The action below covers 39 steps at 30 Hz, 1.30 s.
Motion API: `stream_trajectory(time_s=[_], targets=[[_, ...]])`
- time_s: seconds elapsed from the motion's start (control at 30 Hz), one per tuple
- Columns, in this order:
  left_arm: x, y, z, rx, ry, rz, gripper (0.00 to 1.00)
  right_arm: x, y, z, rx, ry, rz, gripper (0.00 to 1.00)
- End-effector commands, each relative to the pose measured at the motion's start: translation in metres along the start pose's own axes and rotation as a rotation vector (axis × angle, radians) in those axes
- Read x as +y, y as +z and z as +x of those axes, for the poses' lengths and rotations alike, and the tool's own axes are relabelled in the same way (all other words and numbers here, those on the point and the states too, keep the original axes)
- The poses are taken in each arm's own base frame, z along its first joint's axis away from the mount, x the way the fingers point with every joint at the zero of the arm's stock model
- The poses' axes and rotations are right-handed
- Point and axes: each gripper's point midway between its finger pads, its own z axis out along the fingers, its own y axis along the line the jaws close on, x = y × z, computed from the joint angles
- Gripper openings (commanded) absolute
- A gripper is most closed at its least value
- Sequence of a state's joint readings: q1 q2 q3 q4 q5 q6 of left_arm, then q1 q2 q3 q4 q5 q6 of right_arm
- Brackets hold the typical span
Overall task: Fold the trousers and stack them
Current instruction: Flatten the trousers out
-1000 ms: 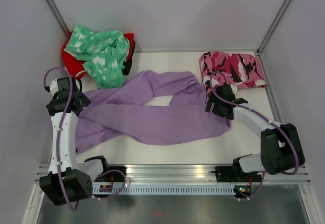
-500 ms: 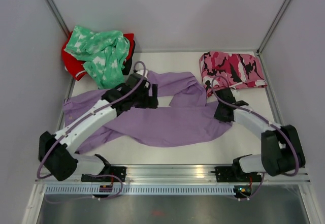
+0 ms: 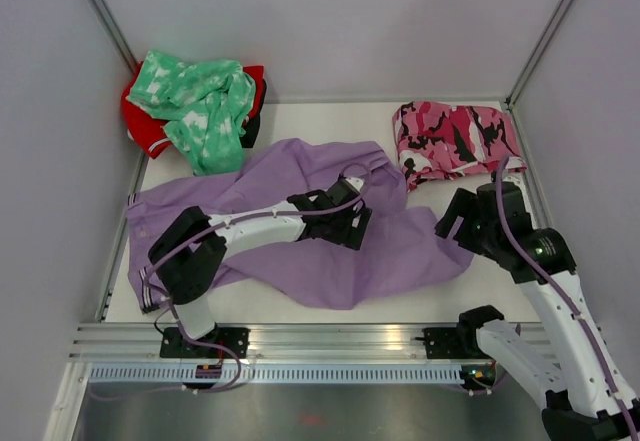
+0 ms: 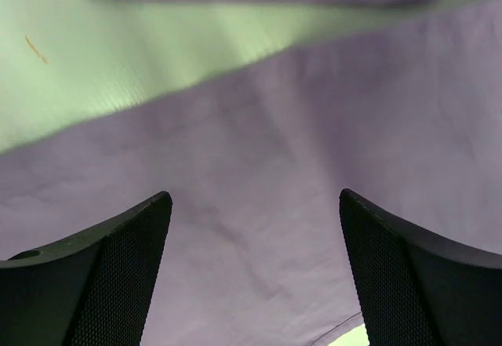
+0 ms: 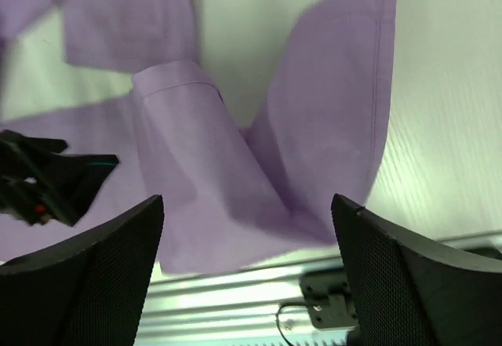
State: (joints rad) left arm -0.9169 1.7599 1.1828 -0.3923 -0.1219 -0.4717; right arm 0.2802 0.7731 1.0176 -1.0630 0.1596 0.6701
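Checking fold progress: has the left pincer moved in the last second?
Yes. The left pincer swept right over the trousers, away from the green garment.

My left gripper (image 3: 355, 229) no longer sits at the table's left edge. It now reaches out over the middle of the trousers (image 3: 400, 256), fingers spread with lilac cloth right beneath them. My right gripper (image 3: 452, 229) is up off the cloth's right end and drawn back toward the right edge, hanging agape above it (the whole arm stands taller than a second ago). The trousers lie differently too. The bare strip of table between the two legs is still open, but the right end spreads wider toward the near-right corner, and the striped waistband (image 3: 146, 286) shows uncovered near the near-left corner.
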Motion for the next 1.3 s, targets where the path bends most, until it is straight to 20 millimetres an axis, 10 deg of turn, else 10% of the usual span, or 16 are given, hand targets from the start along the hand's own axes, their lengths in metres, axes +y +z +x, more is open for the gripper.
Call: stream_trajectory(time_s=[0.0,0.17,0.3,0.43,0.57,0.73,1.0,1.1,1.27], targets=[[0.014,0.007,0.02,0.018,-0.036,-0.069,0.91,-0.021,0.009,0.03,0.145,-0.046,0.108,0.95],[0.048,0.007,0.074,0.095,-0.133,-0.189,0.82,0.025,0.025,-0.028,0.013,-0.086,0.004,0.96],[0.068,0.003,0.105,0.134,-0.193,-0.251,0.66,0.063,0.081,-0.064,-0.045,-0.189,-0.049,0.93],[0.073,0.0,0.128,0.175,-0.225,-0.251,0.22,0.087,0.151,-0.063,-0.013,-0.233,-0.091,0.89],[0.073,-0.009,0.147,0.22,-0.239,-0.224,0.03,0.088,0.214,-0.047,0.044,-0.243,-0.06,0.85],[0.052,-0.033,0.135,0.159,-0.233,-0.06,0.11,0.065,0.266,-0.022,0.114,-0.296,0.042,0.83],[0.066,-0.098,0.06,-0.097,-0.258,-0.12,0.84,0.068,0.293,0.003,0.173,-0.283,0.0,0.56],[0.097,-0.107,0.04,-0.129,-0.346,-0.201,0.88,0.075,0.291,0.005,0.19,-0.286,-0.017,0.06],[0.185,-0.111,0.01,-0.197,-0.576,-0.271,0.89,0.113,0.224,-0.042,0.038,-0.404,-0.056,0.0]])
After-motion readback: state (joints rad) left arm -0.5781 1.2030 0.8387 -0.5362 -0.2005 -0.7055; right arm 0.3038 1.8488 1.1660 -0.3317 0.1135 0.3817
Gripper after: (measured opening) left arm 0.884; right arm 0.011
